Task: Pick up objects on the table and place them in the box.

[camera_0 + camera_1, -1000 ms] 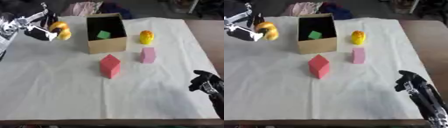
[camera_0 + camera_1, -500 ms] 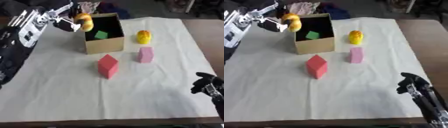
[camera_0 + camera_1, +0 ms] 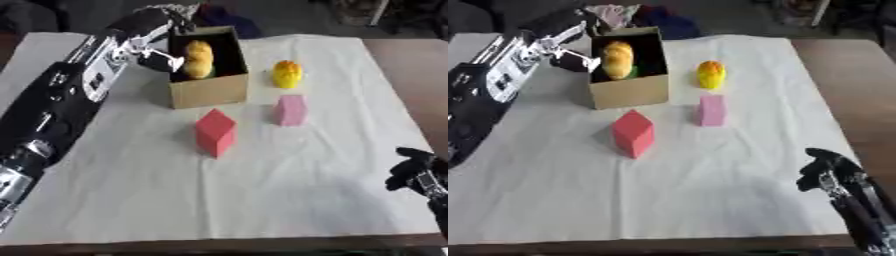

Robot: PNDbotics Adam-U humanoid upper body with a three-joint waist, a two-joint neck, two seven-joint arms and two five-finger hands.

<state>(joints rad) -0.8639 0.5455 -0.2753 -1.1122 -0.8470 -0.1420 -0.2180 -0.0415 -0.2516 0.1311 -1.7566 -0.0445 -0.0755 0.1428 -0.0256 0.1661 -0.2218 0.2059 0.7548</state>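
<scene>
Step in hand: depositing. Left hand [image 3: 157,30], upper left, fingers opening beside an orange-yellow toy [image 3: 199,59] in the open cardboard box [image 3: 208,90]. Next move: draw the left hand back. Remaining at centre: red block [image 3: 215,132], pink block [image 3: 290,110], yellow toy [image 3: 286,74]. Right hand [image 3: 826,170], lower right, fingers open, empty.

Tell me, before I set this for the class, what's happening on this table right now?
The robot's left hand is at the open cardboard box, with a yellow-orange object inside it; the fingers are opening to let it go. On the white cloth a red block, a pink block and a yellow object wait outside the box. The right hand rests idle near the lower right corner.
</scene>
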